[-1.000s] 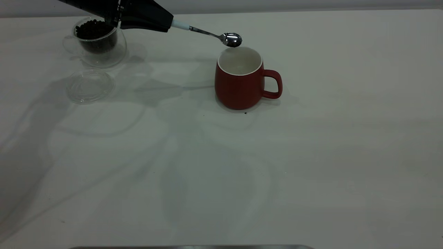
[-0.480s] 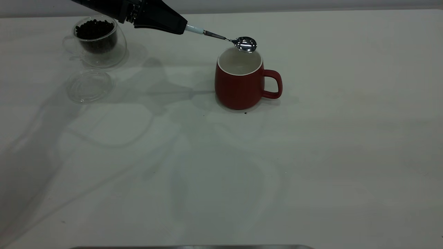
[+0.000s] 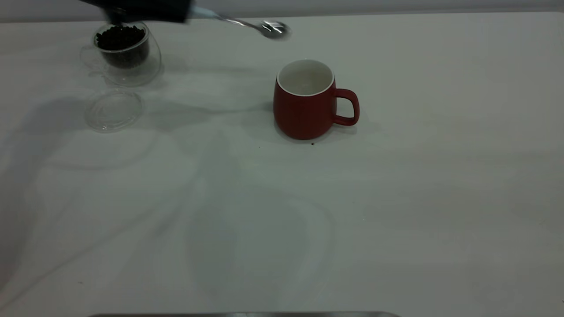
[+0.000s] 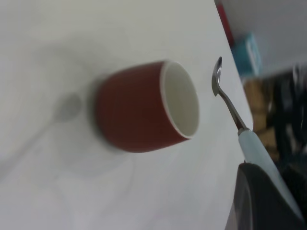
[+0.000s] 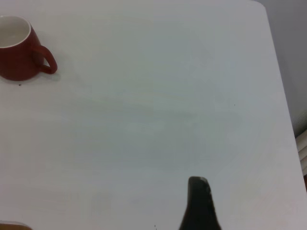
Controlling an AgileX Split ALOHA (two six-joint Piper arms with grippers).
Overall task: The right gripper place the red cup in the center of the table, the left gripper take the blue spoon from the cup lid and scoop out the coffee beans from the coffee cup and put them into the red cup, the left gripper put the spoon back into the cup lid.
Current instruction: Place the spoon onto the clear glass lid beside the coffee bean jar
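Observation:
The red cup stands upright near the table's middle, handle to the right; the inside that shows is white. My left gripper is at the top left, above the table, shut on the blue spoon's handle. The spoon's shiny bowl hangs in the air, left of and beyond the red cup. In the left wrist view the spoon is apart from the red cup's rim. The coffee cup holds the coffee beans. The cup lid lies bare in front of it. My right gripper hovers over bare table, far from the red cup.
A dark speck lies on the table at the red cup's foot. A grey edge runs along the near side. The table's right edge shows in the right wrist view.
The left gripper pulled the spoon back from over the red cup's rim, moving left and upward toward the coffee cup. The cups and the lid stayed put.

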